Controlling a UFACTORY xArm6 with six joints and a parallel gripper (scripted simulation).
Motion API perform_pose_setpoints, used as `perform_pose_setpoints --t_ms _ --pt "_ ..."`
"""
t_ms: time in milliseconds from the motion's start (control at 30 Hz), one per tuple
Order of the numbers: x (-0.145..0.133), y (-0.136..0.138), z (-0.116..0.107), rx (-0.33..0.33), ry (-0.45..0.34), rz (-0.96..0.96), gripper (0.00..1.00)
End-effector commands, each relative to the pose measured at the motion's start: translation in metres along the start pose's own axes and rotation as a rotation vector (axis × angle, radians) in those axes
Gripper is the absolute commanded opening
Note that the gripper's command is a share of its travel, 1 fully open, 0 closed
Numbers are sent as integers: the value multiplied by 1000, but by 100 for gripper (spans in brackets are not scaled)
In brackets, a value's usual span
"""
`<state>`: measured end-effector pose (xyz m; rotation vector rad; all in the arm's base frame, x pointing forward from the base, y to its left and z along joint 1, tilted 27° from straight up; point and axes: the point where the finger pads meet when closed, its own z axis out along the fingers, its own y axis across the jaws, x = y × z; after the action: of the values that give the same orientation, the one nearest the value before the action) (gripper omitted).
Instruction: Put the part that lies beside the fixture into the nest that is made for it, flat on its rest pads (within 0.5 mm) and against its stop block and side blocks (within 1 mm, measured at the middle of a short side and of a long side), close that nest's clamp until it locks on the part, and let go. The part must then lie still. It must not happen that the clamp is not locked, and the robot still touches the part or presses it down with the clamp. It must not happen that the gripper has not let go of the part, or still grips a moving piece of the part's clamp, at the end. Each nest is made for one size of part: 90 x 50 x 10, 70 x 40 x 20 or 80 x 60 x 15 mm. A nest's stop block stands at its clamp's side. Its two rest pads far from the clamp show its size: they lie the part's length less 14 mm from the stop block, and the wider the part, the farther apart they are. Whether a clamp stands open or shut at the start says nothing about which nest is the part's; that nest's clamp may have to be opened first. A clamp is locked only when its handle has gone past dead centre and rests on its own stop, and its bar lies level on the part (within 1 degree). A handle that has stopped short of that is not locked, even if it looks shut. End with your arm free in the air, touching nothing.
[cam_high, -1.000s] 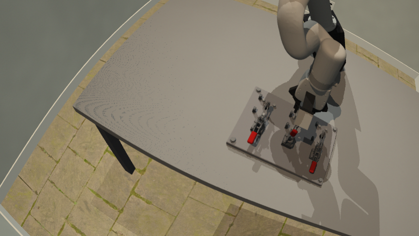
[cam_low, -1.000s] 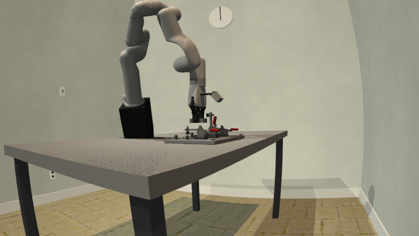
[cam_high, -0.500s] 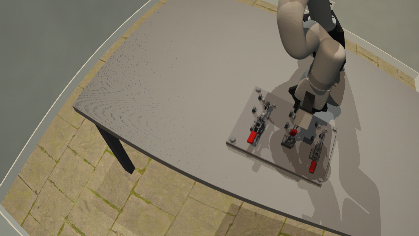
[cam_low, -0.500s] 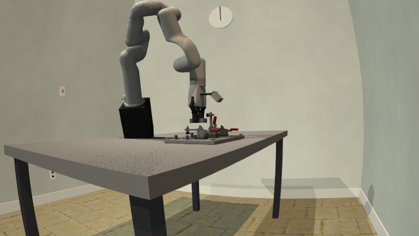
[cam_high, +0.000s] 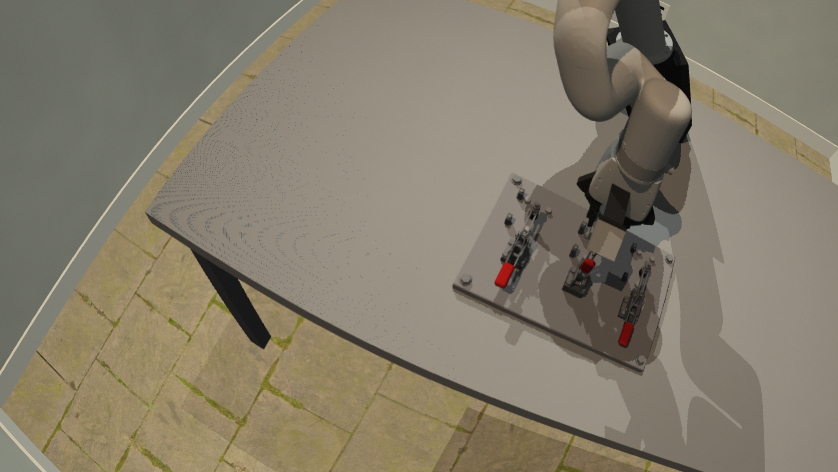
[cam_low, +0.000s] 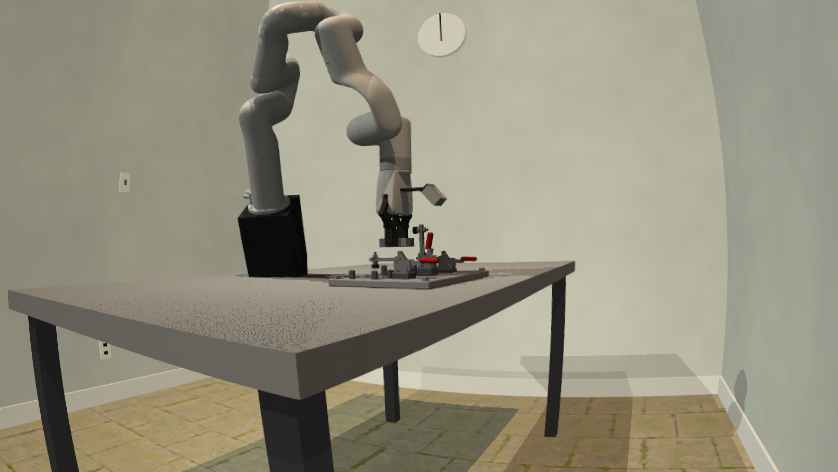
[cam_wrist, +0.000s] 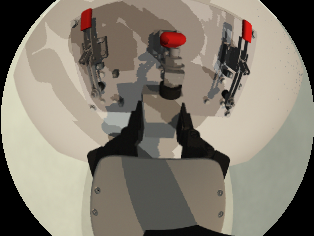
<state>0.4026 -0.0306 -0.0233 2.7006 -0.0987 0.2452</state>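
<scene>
My gripper (cam_high: 608, 227) is shut on the grey block part (cam_high: 606, 243) and holds it a little above the fixture plate (cam_high: 562, 275), over the far end of the middle nest. In the side view the part (cam_low: 383, 241) hangs level under the fingers (cam_low: 394, 232), clear of the plate (cam_low: 410, 279). The middle clamp (cam_high: 580, 275) stands open, its red handle (cam_low: 429, 240) upright. In the wrist view the part (cam_wrist: 160, 129) sits between my fingers, with the middle clamp's red handle (cam_wrist: 172, 38) straight ahead.
The left clamp (cam_high: 516, 255) and the right clamp (cam_high: 634, 307) lie with their red handles down flat. Small pads and blocks stand on the plate around the nests. The arm's black base (cam_low: 272, 237) stands behind the plate.
</scene>
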Motion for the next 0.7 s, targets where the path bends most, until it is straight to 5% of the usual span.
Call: perform_pose_setpoints --t_ms 0,667 --pt "2 0 2 1 3 0 0" --pt "4 0 28 1 3 0 0"
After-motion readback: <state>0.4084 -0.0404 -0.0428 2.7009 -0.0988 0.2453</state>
